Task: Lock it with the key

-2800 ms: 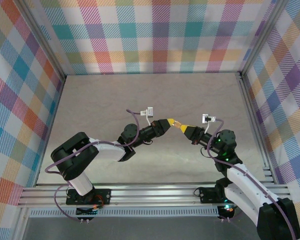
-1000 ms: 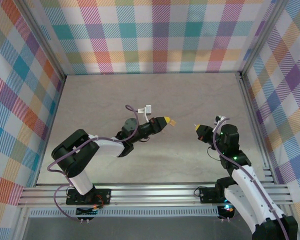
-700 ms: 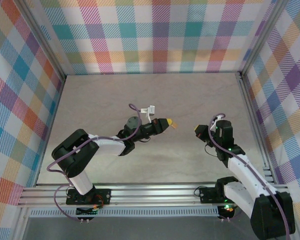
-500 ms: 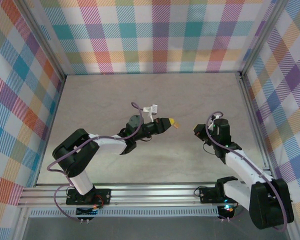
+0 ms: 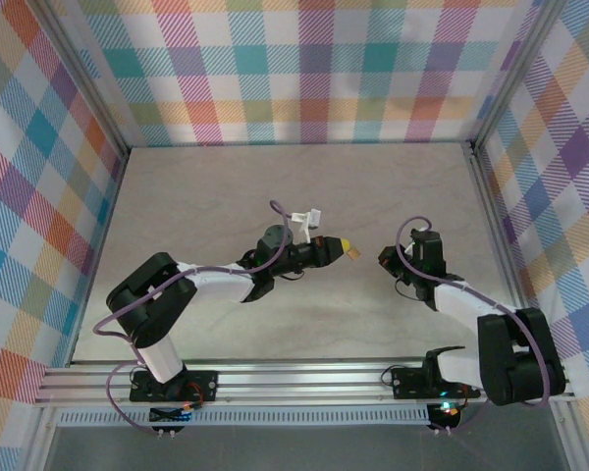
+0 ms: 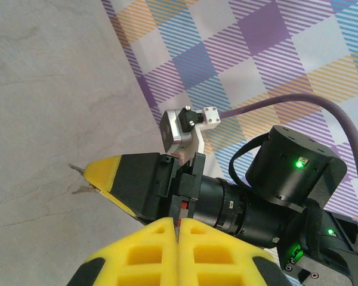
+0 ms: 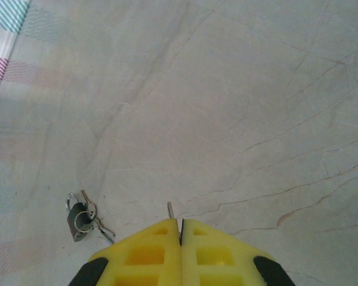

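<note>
Under three seconds back my two tips met over the middle of the bench [image 5: 226,186]; now they stand apart, with bare surface between them. My left gripper [image 5: 348,246] has reached further right, its yellow ribbed fingers pressed flat together, and its wrist camera shows nothing between them. My right gripper [image 5: 384,259] has drawn back, its arm folded low toward the near right corner. Its jaws are clamped on the key [image 7: 170,210], whose thin silver blade pokes past the tips while the head is hidden. The lock [image 7: 76,214], small and dark-bodied with wire rings on it, lies flat on the bench close to an edge under a wall; which edge I cannot tell. The bench is pale, glossy and veined like marble. Pastel plaid walls [image 5: 304,69] close three sides, and aluminium rails [image 5: 304,378] run along the near edge.
</note>
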Controlling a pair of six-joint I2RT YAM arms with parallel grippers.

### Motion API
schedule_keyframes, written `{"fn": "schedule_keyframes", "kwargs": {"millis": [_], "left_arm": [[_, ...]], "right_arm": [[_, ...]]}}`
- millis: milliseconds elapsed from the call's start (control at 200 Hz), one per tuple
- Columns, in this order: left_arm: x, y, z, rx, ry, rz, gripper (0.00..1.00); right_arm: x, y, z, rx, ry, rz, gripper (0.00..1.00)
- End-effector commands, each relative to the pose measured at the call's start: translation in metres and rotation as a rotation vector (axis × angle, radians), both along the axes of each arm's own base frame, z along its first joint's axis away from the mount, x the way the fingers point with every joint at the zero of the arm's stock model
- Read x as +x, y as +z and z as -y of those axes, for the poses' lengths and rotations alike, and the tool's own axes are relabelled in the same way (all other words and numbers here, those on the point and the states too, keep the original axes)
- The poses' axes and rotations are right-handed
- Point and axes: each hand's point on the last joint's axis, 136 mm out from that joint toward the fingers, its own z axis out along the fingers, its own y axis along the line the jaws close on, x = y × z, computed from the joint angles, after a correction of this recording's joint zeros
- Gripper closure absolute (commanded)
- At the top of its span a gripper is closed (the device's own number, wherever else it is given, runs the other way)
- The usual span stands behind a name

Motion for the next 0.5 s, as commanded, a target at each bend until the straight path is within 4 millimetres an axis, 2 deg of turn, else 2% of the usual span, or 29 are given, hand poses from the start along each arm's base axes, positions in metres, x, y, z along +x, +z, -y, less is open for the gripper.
{"fn": "schedule_keyframes", "kwargs": {"millis": [0,280,495], "left_arm": [[-0.005,0.004,0.010,0.005,-0.043,0.028,1.00],[-0.007,0.000,0.015,0.022,-0.055,0.024,1.00],[-0.008,-0.003,0.015,0.032,-0.058,0.020,1.00]], "right_arm": [[0.013,0.008,0.002,0.007,-0.016,0.028,1.00],[0.012,-0.005,0.005,-0.004,-0.023,-0.027,1.00],[0.007,-0.012,0.009,-0.028,-0.032,-0.066,0.94]]}}
